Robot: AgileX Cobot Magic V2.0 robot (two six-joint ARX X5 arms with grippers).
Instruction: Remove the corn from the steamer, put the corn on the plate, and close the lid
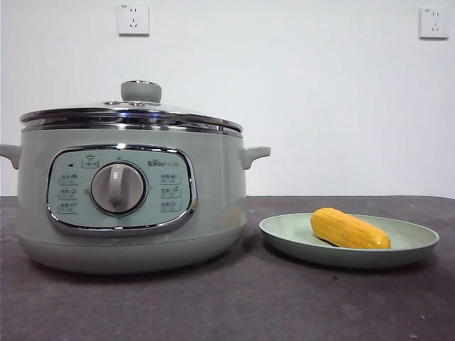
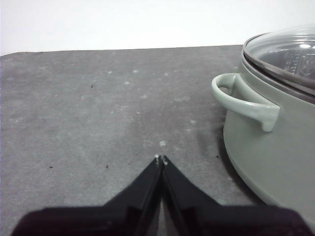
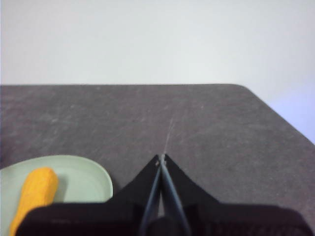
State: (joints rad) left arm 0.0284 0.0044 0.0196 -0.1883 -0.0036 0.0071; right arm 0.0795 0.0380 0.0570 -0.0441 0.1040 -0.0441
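Observation:
The sage-green steamer [image 1: 128, 192] stands at the left of the front view with the glass lid [image 1: 131, 114] resting on it, its green knob on top. The corn [image 1: 348, 229] lies on the pale green plate [image 1: 412, 238] to the steamer's right. My left gripper [image 2: 161, 159] is shut and empty over the table, beside the steamer [image 2: 275, 147] and its side handle. My right gripper [image 3: 162, 157] is shut and empty over the table, beside the plate [image 3: 83, 177] that bears the corn [image 3: 34, 194]. Neither arm shows in the front view.
The dark grey table [image 1: 249, 305] carries only the steamer and the plate. Its far edge and a rounded corner [image 3: 246, 91] show in the right wrist view. Two wall sockets [image 1: 134, 19] sit on the white wall behind.

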